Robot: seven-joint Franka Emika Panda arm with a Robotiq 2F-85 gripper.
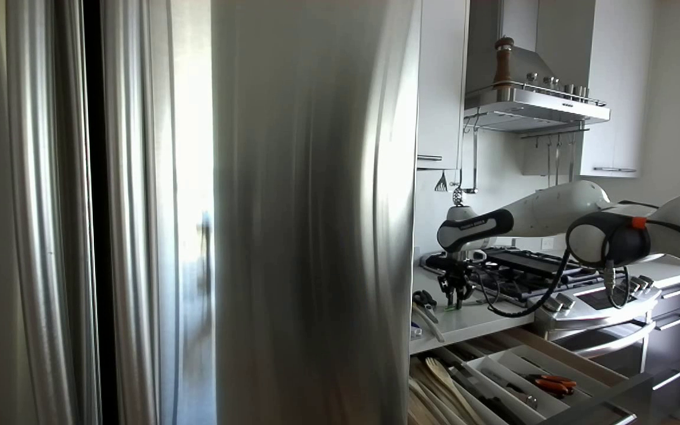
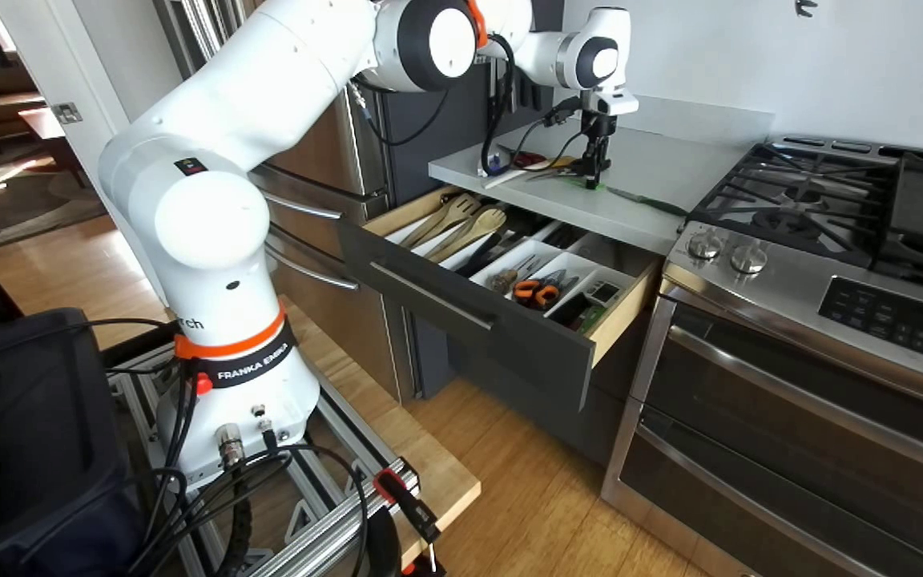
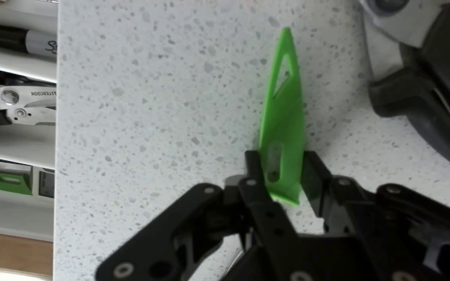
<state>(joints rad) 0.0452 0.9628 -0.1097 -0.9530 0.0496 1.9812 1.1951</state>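
Clearly, the wrist view shows the gripper (image 3: 281,166) clasping a green sheath (image 3: 287,115), a mere sliver elsewhere.

White arm (image 2: 269,80) arched from base (image 2: 229,401) toward 2 o'clock in an exterior view, wrist (image 2: 602,64) bent, gripper (image 2: 593,180) pointing to 6 o'clock, 2 fingers (image 3: 254,168) pinched close
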